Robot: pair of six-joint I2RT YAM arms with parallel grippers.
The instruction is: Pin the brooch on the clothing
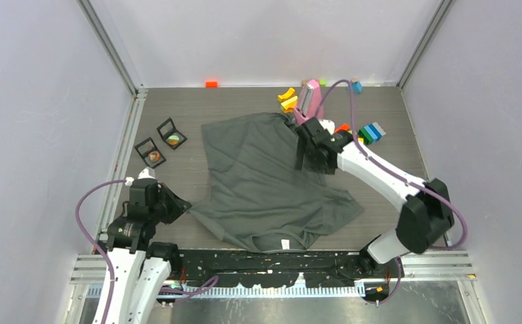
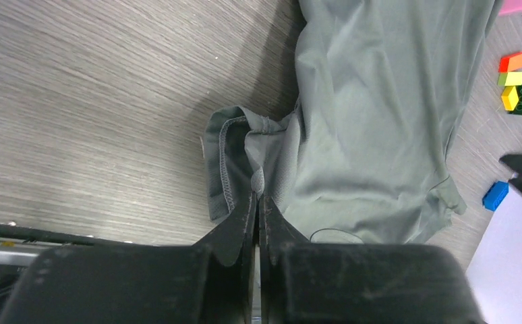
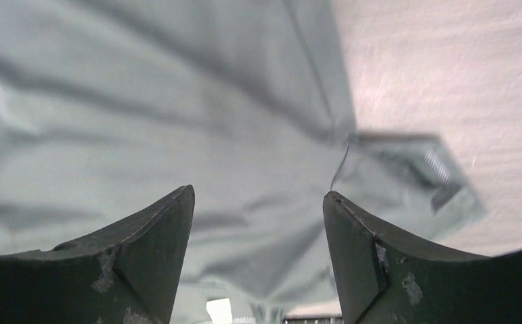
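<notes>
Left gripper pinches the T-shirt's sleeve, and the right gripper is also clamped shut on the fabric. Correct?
Not quite. The right gripper is open, its fingers spread over the T-shirt, as the right wrist view shows. The left gripper does pinch the sleeve.

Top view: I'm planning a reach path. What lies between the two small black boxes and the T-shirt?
Nothing but bare table: in the top view, no object sits between the black boxes and the T-shirt.
</notes>
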